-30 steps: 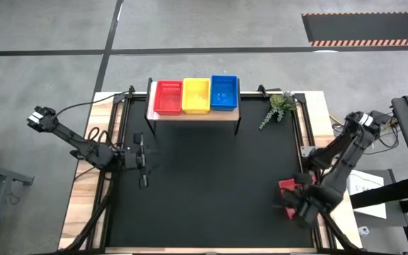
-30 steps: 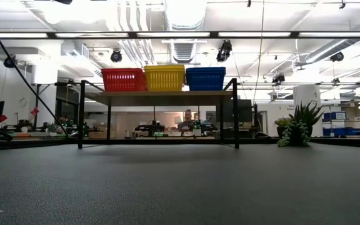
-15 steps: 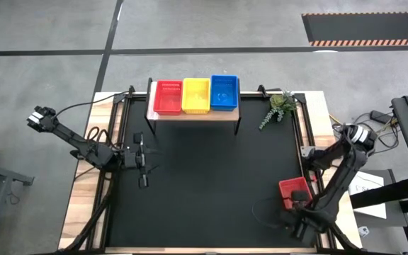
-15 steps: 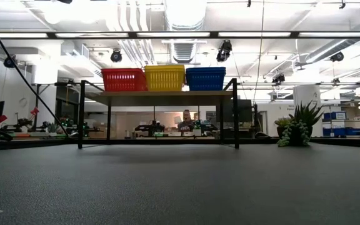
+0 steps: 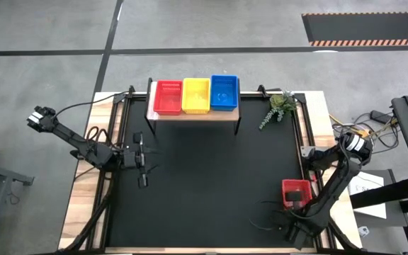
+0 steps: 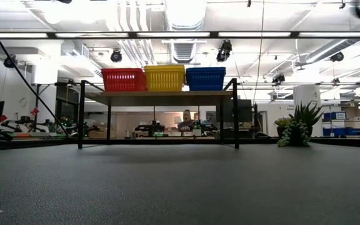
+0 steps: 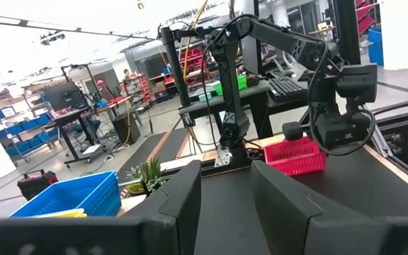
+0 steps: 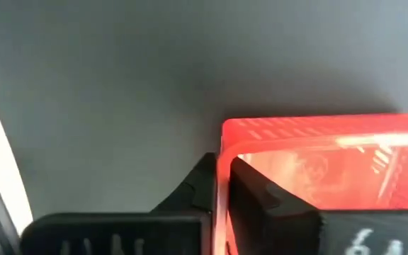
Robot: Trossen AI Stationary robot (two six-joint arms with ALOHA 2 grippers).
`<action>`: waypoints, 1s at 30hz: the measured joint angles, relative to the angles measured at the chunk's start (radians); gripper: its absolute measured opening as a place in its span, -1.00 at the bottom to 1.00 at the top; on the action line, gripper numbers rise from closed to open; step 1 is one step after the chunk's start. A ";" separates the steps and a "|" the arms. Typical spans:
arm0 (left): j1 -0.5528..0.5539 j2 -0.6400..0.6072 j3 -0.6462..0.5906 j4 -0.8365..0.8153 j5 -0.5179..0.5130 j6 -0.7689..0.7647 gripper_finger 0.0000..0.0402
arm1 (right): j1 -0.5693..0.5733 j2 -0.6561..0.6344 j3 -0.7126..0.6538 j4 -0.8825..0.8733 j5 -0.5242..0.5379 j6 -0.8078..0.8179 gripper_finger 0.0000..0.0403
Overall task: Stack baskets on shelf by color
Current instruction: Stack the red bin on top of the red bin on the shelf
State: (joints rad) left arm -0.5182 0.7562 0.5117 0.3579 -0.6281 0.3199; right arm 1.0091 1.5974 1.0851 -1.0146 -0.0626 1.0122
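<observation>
The shelf [image 5: 193,115] stands at the table's far edge. On it a red basket [image 5: 167,97], a yellow basket [image 5: 195,95] and a blue basket [image 5: 224,92] sit side by side. Another red basket [image 5: 296,190] rests flat on the table near the right edge. My right gripper [image 5: 296,207] is at that basket's near end, shut on its wall. My left gripper [image 5: 142,160] hovers open over the table's left side with nothing between its fingers [image 7: 183,205]. The low view shows neither gripper. My right gripper [image 8: 222,188] has the red basket's near wall [image 8: 224,166] between its fingers, close to a corner [image 8: 227,127]. One finger [image 8: 250,188] is inside the basket and one [image 8: 202,185] outside. It comes from the table's near side. The basket's bottom lies on the table.
A small potted plant [image 5: 278,108] stands at the far right beside the shelf. Cables [image 5: 98,134] loop over the wooden strip at the table's left. A person [image 6: 186,117] sits in the room beyond the shelf. The table's middle [image 5: 211,177] is bare black surface.
My right arm has swung toward the table's near edge, and its gripper has drawn back from over the red basket to the basket's near end. The basket now shows whole and sits slightly farther right and nearer.
</observation>
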 joint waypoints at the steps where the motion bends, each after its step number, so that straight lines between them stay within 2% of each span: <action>1: 0.000 -0.001 0.000 0.001 0.000 0.000 -0.46 | -0.011 -0.001 0.007 0.000 0.023 0.007 -0.93; 7: 0.000 0.008 0.000 0.000 0.000 0.001 -0.46 | -0.110 -0.004 0.052 -0.004 0.176 -0.022 -0.96; 15: 0.000 0.030 -0.001 0.000 0.000 0.000 -0.46 | -0.314 -0.004 0.109 0.003 0.300 -0.197 -0.96; 17: 0.000 0.038 -0.001 0.001 0.000 0.000 -0.46 | -0.378 -0.004 0.120 0.023 0.302 -0.262 -0.96; 23: 0.000 0.051 -0.001 0.000 0.000 0.000 -0.46 | -0.554 -0.004 0.124 0.251 0.298 -0.428 -0.96; 30: 0.001 0.049 -0.002 -0.001 0.000 0.001 -0.46 | -0.666 -0.004 0.124 0.550 0.292 -0.706 -0.96</action>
State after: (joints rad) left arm -0.5171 0.8057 0.5095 0.3570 -0.6279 0.3206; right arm 0.3426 1.5936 1.2087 -0.4643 0.2291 0.3064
